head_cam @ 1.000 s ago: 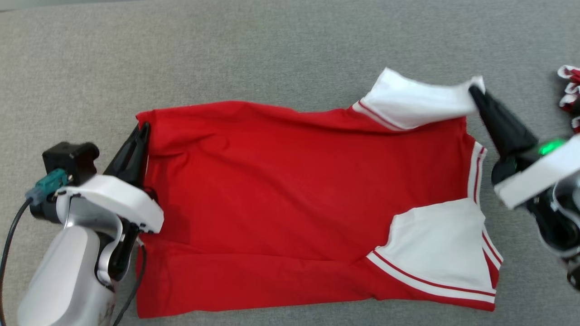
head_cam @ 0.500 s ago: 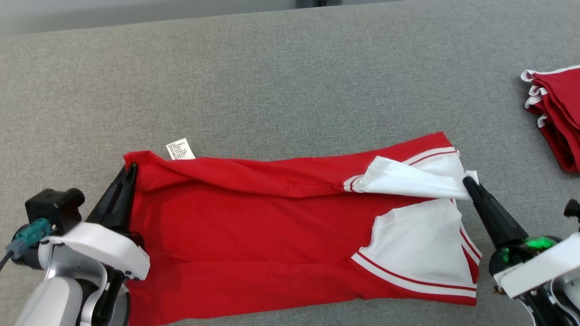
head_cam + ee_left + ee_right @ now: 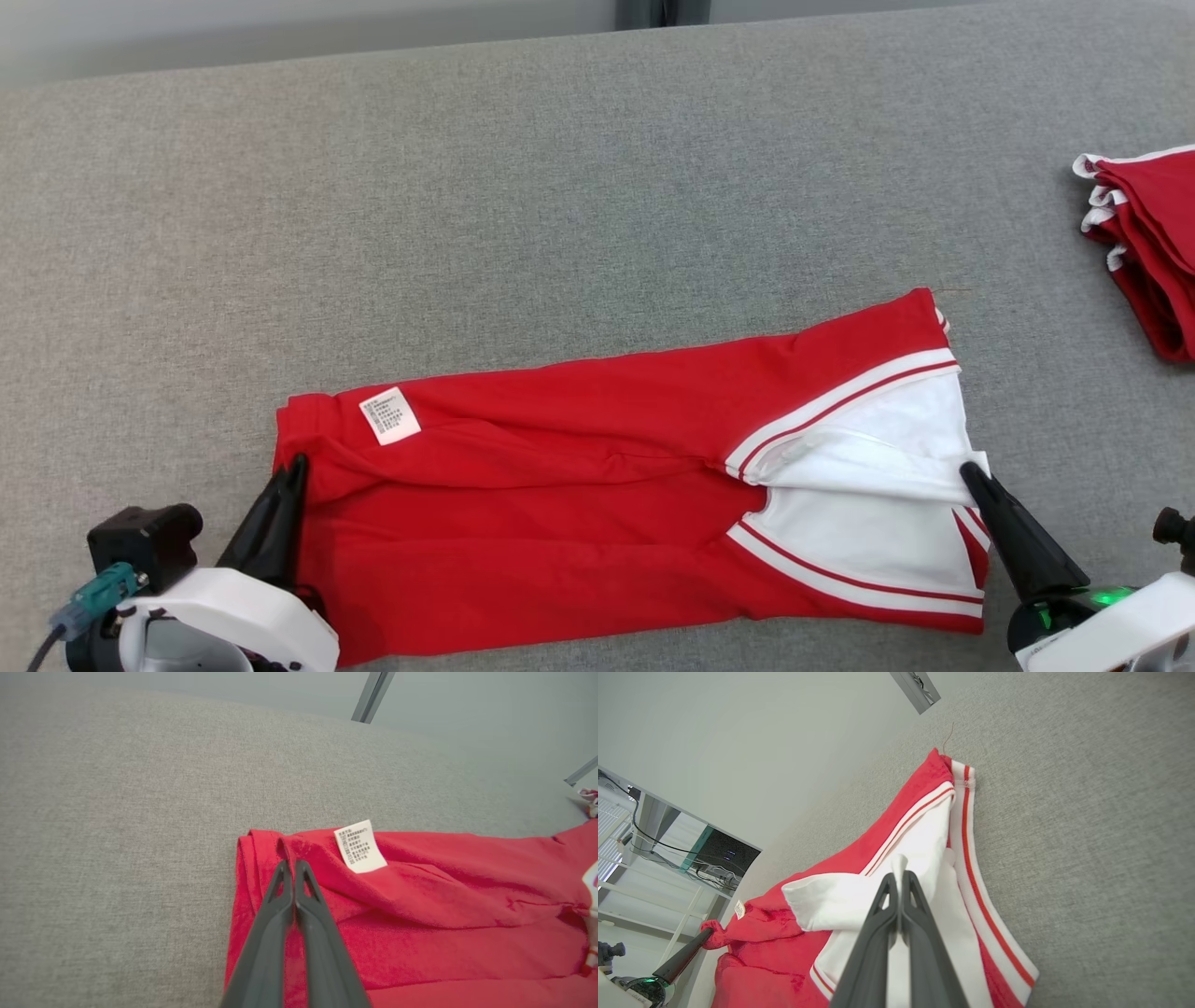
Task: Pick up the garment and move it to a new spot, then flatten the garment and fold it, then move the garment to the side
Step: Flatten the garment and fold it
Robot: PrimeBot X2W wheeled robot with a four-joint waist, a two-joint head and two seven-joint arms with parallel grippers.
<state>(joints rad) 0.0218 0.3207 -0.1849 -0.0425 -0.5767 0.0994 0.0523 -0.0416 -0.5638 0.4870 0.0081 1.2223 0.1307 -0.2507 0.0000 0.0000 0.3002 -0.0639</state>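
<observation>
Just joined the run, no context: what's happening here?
The robot is mid-fold on a red jersey shirt with white striped sleeves lying on the grey fabric tabletop. Its left pincer is shut on the hem-end corner and its right pincer on a white sleeve edge, with one layer doubled over the body. A pile of similar red garments sits at the right.

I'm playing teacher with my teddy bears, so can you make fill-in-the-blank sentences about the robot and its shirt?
1. The shirt is mostly ____.
2. The right claw pinches a sleeve coloured ____.
3. The little tag sits nearer the left claw than the ____ one.

Missing words: red; white; right.
</observation>
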